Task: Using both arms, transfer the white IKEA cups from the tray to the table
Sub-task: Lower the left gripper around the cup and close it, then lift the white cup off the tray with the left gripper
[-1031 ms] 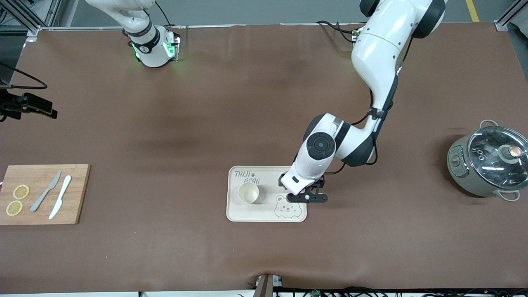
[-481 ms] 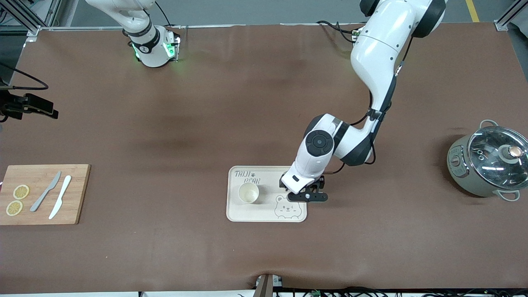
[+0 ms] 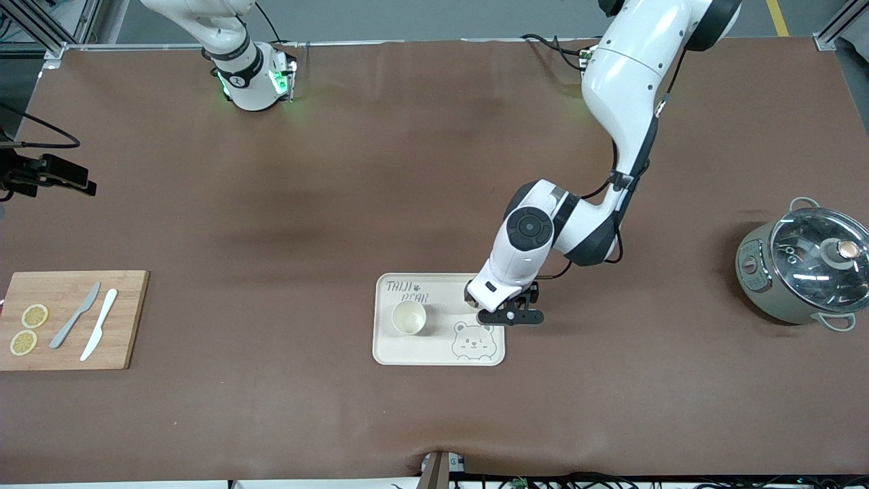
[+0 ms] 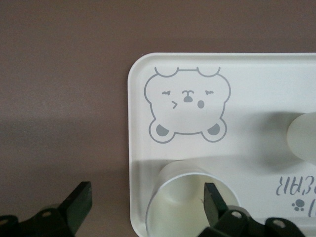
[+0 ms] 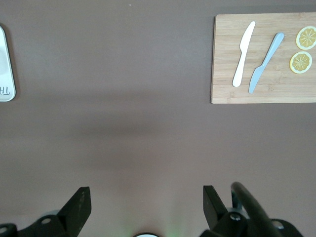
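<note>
A cream tray (image 3: pixel 434 356) with a bear print lies in the middle of the table. One white cup (image 3: pixel 409 318) stands upright on it. A second white cup (image 4: pixel 183 205) stands on the tray's corner toward the left arm's end, seen in the left wrist view; my left arm hides it in the front view. The first cup's edge (image 4: pixel 303 139) also shows in the left wrist view. My left gripper (image 3: pixel 510 317) (image 4: pixel 146 193) is open wide just above that corner, one finger over the second cup's rim, the other over bare table. My right gripper (image 5: pixel 145 192) is open and empty, waiting high near its base.
A wooden board (image 3: pixel 129 319) (image 5: pixel 224 59) with a grey knife (image 3: pixel 75 316), a white knife (image 3: pixel 99 324) and lemon slices (image 3: pixel 34 316) lies at the right arm's end. A grey-green pot (image 3: pixel 801 272) with a glass lid stands at the left arm's end.
My left gripper has moved only slightly sideways, still over the tray's corner. The right arm has not moved.
</note>
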`<state>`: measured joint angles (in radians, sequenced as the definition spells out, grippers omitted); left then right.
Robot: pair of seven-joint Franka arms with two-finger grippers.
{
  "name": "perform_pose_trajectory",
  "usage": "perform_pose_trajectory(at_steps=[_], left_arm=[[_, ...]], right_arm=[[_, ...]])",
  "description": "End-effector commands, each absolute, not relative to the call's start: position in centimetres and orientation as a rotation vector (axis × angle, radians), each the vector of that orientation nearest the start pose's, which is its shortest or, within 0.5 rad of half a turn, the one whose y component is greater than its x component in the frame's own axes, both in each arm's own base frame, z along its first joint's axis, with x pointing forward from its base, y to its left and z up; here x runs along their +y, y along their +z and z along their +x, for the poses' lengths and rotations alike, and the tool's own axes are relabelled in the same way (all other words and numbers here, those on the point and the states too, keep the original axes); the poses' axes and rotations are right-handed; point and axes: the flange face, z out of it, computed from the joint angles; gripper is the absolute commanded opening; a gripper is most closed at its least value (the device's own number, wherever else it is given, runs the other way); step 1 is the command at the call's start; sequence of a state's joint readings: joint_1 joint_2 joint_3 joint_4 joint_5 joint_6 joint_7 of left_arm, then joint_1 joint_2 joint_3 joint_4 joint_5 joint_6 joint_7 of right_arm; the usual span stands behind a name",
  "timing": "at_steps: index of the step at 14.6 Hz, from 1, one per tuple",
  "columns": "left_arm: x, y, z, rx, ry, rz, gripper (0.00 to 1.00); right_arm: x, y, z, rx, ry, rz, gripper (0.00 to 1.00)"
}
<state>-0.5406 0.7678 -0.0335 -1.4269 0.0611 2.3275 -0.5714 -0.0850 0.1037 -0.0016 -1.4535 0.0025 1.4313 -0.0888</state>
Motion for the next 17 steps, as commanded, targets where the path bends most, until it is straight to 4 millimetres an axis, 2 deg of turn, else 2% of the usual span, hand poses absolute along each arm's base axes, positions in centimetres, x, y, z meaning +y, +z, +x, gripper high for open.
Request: perform_pose_trajectory(at_steps=[1, 5, 9, 10, 11, 12, 14, 17], left_arm=[[-39.3, 26.0, 61.3, 0.050, -0.205, -3.169, 1.00], [-37.6, 24.3, 60.0, 0.049, -0.289, -3.201, 1.00], [-37.6, 23.1, 59.1, 0.055, -0.323, -3.217, 1.00], [-38.0, 23.0, 58.9, -0.002, -0.309, -3.231, 0.95], [-38.3, 23.0, 58.7, -0.178, -0.290, -3.244, 0.07], [-38.8, 22.7, 58.3, -0.239, -0.284, -3.237, 0.00], [-38.9, 22.9, 58.4, -0.146, -0.333, -3.207, 0.00], [-38.9, 23.0, 58.5, -0.135, -0.343, -3.204, 0.00]], right_arm=[[-5.2, 61.0, 56.8, -0.005, 0.197, -3.105, 1.00], [-5.2, 61.0, 56.8, -0.005, 0.197, -3.105, 1.00], [-5.2, 60.6, 56.8, -0.004, 0.204, -3.104, 1.00], [-5.2, 60.6, 56.7, -0.004, 0.204, -3.104, 1.00], [-5.2, 60.4, 56.8, -0.004, 0.208, -3.103, 1.00], [-5.2, 60.4, 56.8, -0.004, 0.206, -3.105, 1.00], [-5.4, 60.5, 56.7, 0.000, 0.206, -3.104, 1.00], [-5.4, 60.4, 56.8, 0.000, 0.208, -3.103, 1.00]])
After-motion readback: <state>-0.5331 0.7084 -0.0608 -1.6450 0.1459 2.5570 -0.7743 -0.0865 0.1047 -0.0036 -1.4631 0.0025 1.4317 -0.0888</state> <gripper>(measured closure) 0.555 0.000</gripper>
